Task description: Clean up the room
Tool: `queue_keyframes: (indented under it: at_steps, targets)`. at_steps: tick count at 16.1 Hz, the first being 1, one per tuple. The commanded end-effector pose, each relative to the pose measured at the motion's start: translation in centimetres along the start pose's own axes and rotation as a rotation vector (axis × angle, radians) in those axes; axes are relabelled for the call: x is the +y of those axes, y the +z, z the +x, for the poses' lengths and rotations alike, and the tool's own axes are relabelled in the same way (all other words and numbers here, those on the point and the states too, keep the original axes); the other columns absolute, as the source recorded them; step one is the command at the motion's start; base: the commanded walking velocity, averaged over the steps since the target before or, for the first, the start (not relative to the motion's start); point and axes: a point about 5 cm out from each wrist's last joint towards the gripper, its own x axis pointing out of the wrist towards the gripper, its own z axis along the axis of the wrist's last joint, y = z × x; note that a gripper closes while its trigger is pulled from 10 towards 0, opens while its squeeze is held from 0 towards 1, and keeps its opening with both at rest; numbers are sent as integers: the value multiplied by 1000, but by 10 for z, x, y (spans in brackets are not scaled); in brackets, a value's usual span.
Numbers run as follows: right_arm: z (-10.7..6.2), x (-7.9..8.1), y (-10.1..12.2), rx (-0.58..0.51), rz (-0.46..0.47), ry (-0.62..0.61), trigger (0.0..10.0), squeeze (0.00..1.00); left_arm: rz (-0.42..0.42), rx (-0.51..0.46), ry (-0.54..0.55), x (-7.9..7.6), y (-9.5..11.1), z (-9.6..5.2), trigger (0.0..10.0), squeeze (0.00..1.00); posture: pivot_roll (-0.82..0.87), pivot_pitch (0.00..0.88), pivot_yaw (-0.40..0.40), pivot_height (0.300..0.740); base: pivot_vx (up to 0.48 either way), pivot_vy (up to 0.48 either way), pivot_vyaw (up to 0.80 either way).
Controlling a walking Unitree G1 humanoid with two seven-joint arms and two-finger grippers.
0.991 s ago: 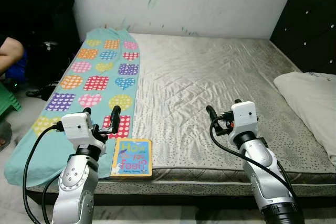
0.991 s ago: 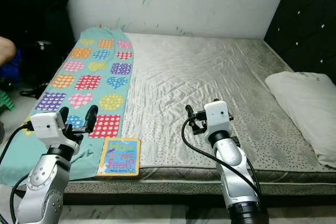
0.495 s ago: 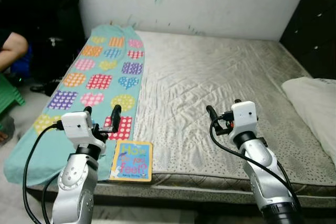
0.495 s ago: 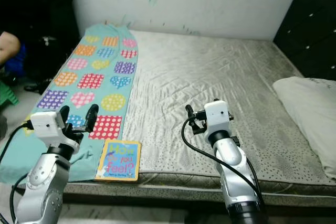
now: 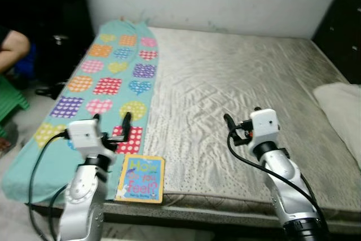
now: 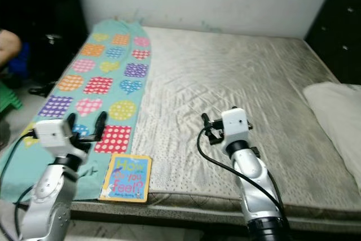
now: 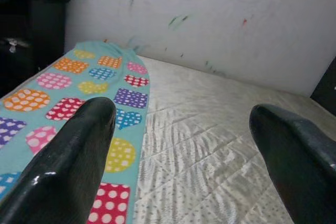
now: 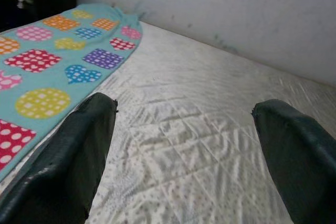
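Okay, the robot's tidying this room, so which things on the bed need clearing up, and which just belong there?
To tidy:
- picture book, flat at the near edge of the mattress, by the left gripper
- patterned blanket, spread along the left side, hanging over the edge

Just there:
- mattress
- white pillow, far right
- person's arm, off to the left

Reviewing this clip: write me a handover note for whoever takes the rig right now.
Left gripper: open, empty, raised over the bed's near left corner.
Right gripper: open, empty, raised over the mattress.
Book: flat at the mattress's near edge, beside the patterned blanket.
Pillow: at the right side of the bed.
Done: nothing picked up yet.
Left: probably the book first, nearest the left gripper.
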Motion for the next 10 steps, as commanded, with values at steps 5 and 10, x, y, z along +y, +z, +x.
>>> queue_keyframes:
  at_steps: [5, 10]
  targets:
    - [1, 0, 3, -9, 0, -4, 10000, 0, 6, -1, 6, 2, 2, 0, 10000, 0, -58, 0, -52, 740, 295, 0, 0]
    - [1, 0, 2, -5, -3, -3, 10000, 0, -23, 20, 33, 3, -2, 2, 10000, 0, -60, 0, -53, 740, 188, 0, 0]
